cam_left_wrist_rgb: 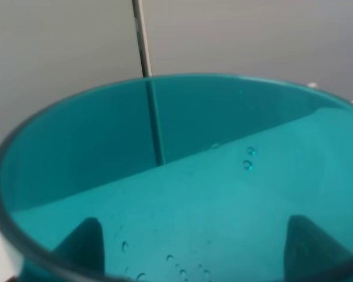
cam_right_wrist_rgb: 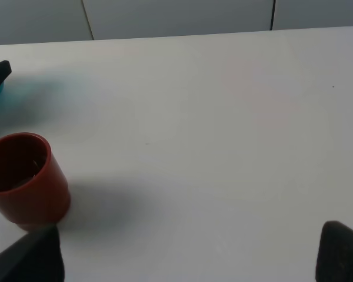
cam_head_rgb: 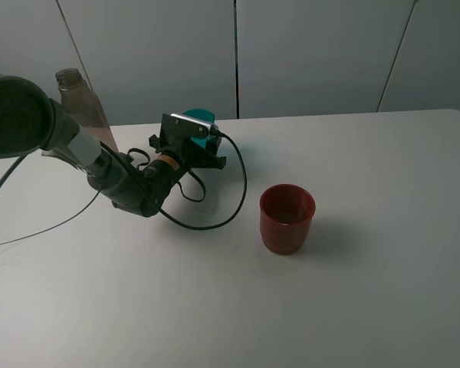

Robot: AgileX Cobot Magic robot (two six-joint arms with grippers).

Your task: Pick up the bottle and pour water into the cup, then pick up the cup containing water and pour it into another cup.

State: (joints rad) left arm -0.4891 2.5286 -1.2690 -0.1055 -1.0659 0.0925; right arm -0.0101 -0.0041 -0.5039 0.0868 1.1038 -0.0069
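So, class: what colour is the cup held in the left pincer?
Translucent teal-blue: the cup fills the left wrist view, which shows it best.

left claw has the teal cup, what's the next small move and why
Probably open the claw and let go of the cup where it stands. The left claw is closed around the small translucent teal plastic tumbler, which stands well apart from the red one across the white table. Droplets cling inside the tumbler, though how much water it holds isn't clear. Keep it upright as the claw opens.
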